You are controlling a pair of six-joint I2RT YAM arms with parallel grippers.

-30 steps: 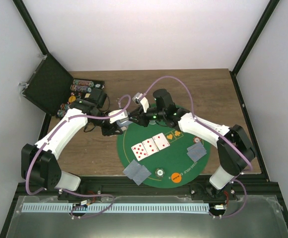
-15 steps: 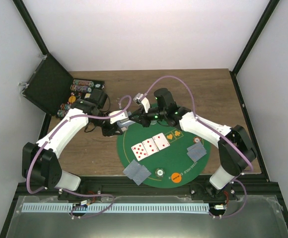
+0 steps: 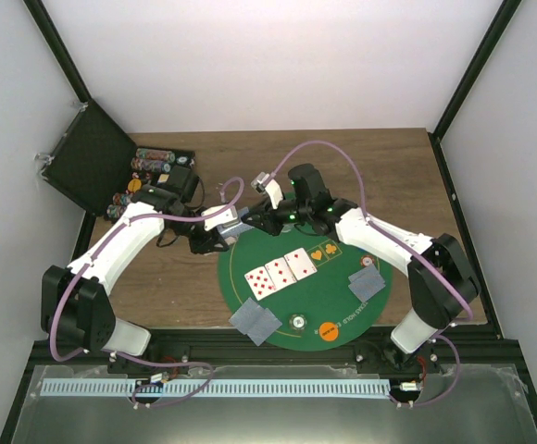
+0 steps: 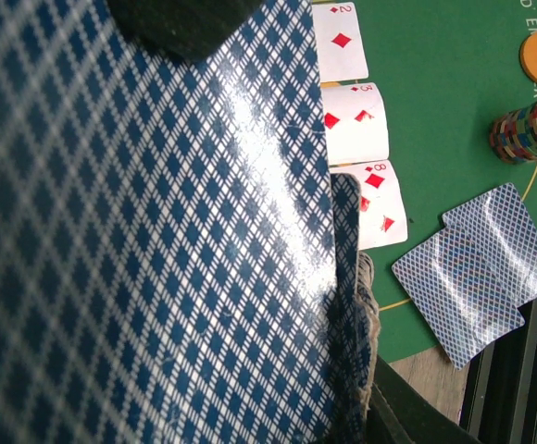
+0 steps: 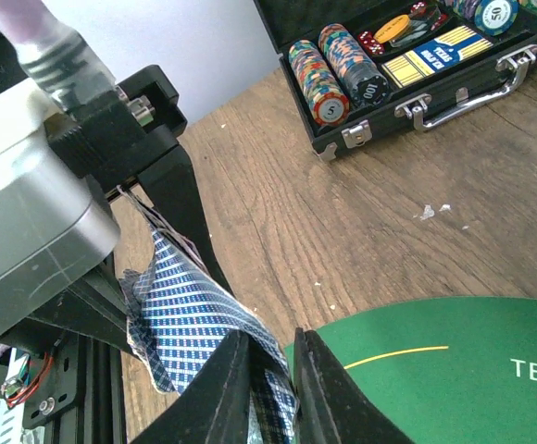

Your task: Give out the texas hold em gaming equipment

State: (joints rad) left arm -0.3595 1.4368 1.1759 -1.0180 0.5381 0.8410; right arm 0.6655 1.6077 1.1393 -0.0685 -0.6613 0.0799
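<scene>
My left gripper (image 3: 209, 237) is shut on a deck of playing cards with blue-patterned backs (image 4: 157, 240), held just off the green mat's left edge. My right gripper (image 3: 250, 222) meets it there. Its fingers (image 5: 241, 370) are closing on the edge of the deck. Three face-up diamond cards (image 3: 280, 268) lie in a row on the round green mat (image 3: 333, 268). Two face-down pairs lie at the mat's near left (image 3: 255, 321) and right (image 3: 366, 282). A small chip stack (image 3: 297, 322) and an orange Big Blind token (image 3: 328, 329) sit at the near edge.
An open black chip case (image 3: 162, 166) with rows of chips stands at the back left, its lid (image 3: 88, 157) leaning against the wall. It also shows in the right wrist view (image 5: 407, 65). Bare wooden table (image 3: 380, 176) lies behind the mat.
My right gripper has edged slightly right. The left arm and the cards on the mat have not moved.
</scene>
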